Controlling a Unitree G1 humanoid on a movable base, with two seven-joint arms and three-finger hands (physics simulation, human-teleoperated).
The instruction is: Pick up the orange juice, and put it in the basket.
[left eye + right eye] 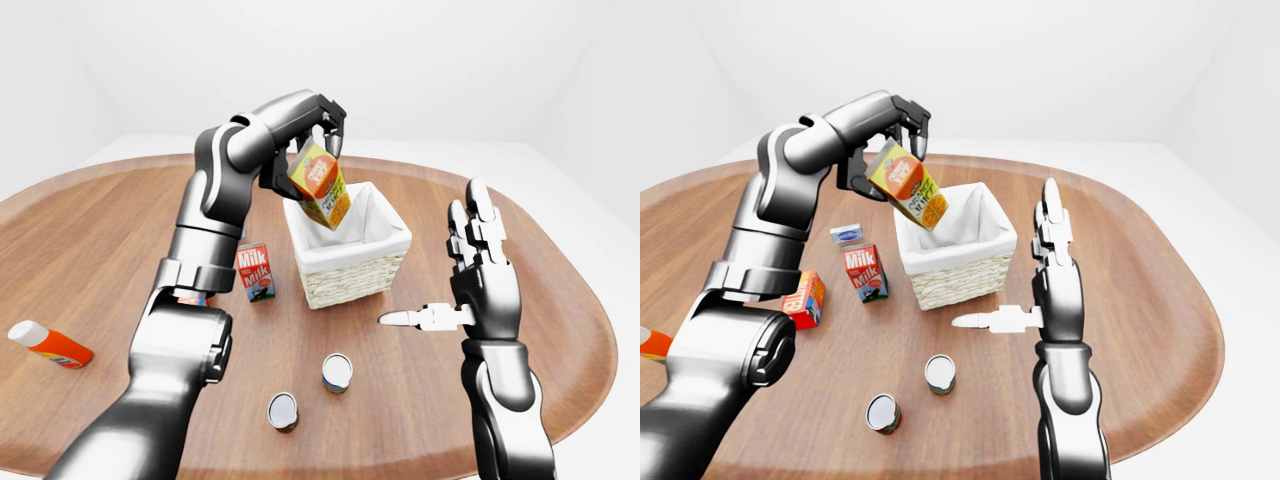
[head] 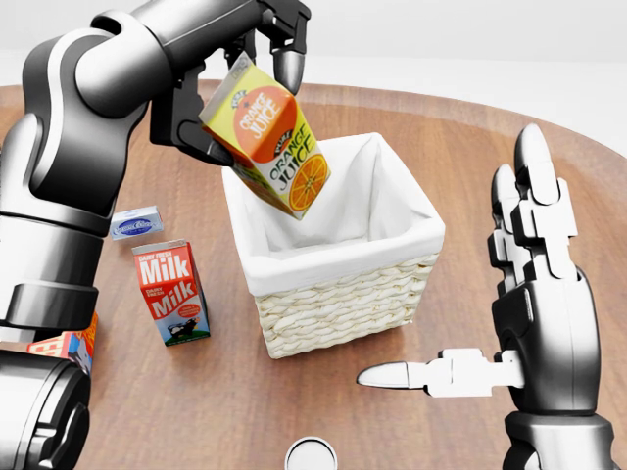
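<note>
The orange juice carton (image 2: 276, 147) hangs tilted, its lower corner dipping over the upper-left rim of the basket. My left hand (image 2: 243, 96) is shut on the carton's top end, with fingers (image 2: 290, 61) over the gable and the thumb side behind its left face. The wicker basket (image 2: 345, 302) has a white cloth liner, stands at the middle of the round wooden table, and holds nothing that I can see. My right hand (image 2: 462, 286) stands open to the right of the basket, fingers pointing up and thumb stretched left, touching nothing.
Left of the basket stand a red milk carton (image 2: 171, 292), a small blue box (image 2: 133, 222) and a red-orange box (image 2: 67, 345). Two cans (image 1: 337, 371) (image 1: 283, 411) stand lower on the table. An orange bottle (image 1: 50, 343) lies far left.
</note>
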